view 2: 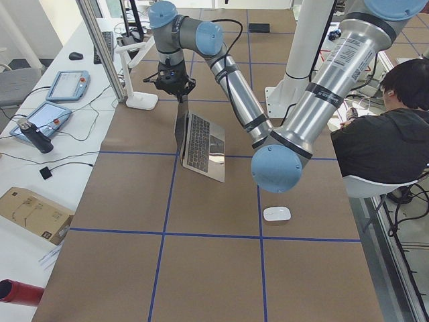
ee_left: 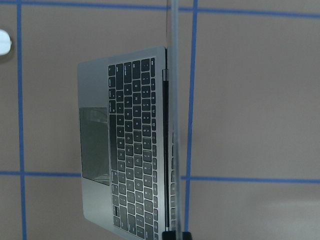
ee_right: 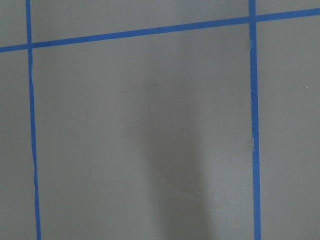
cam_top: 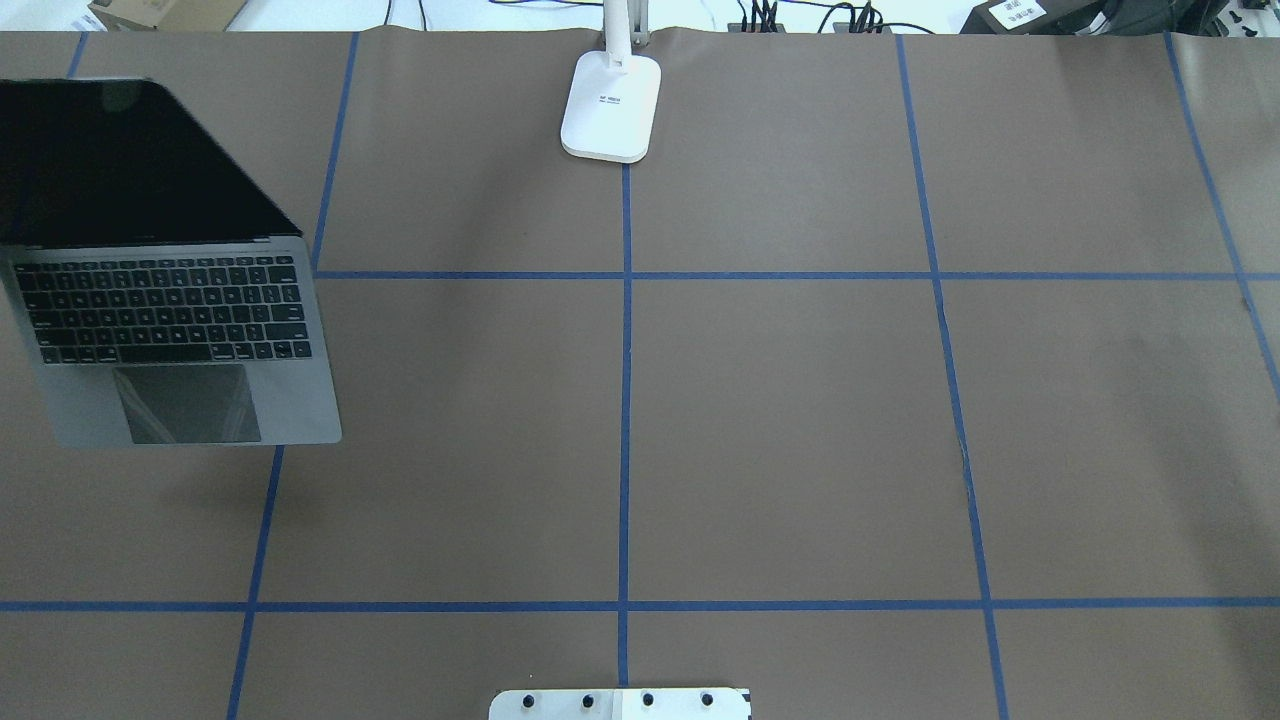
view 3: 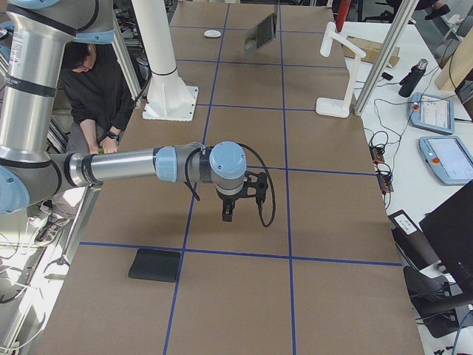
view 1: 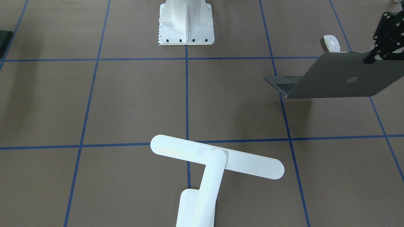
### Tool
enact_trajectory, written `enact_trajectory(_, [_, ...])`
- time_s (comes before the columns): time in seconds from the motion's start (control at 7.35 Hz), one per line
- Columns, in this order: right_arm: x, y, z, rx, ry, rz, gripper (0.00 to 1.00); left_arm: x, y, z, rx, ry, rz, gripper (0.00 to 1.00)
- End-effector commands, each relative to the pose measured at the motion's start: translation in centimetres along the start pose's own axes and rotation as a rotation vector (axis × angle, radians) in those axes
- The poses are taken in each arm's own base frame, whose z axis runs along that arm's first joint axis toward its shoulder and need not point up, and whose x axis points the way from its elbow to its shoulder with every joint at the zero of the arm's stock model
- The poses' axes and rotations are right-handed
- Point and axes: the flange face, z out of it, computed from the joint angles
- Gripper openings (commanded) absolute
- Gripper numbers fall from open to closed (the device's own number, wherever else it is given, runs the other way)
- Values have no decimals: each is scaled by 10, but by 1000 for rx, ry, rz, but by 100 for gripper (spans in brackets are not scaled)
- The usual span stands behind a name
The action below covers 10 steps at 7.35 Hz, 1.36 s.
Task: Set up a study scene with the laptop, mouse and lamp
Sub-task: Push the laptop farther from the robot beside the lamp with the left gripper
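We found the laptop (view 1: 334, 78) open by the desk's (cam_top: 800, 420) left edge, its lid's top edge clamped in the left pincer (view 1: 374, 57) directly above. The right pincer (view 3: 228, 213) hung well apart; opening indeterminable.

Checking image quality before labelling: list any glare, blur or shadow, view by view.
Front-facing: lamp blown out white, little surface detail. Overhead: reflections streak the laptop trackpad. Left wrist: lid edge near the lens is a blurred strip. Right wrist: soft shadow on the table.
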Motion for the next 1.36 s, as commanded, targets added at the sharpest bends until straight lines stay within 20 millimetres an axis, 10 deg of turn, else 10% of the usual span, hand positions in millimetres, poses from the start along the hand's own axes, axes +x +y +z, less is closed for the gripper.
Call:
enact_trajectory(0.0, [1, 1, -1, 2, 0, 2, 99, 0, 73, 44, -6, -85, 46, 0])
enact_trajectory(1.22, [1, 3, -2, 3, -4, 6, 99, 47, 195, 114, 1, -182, -57, 0])
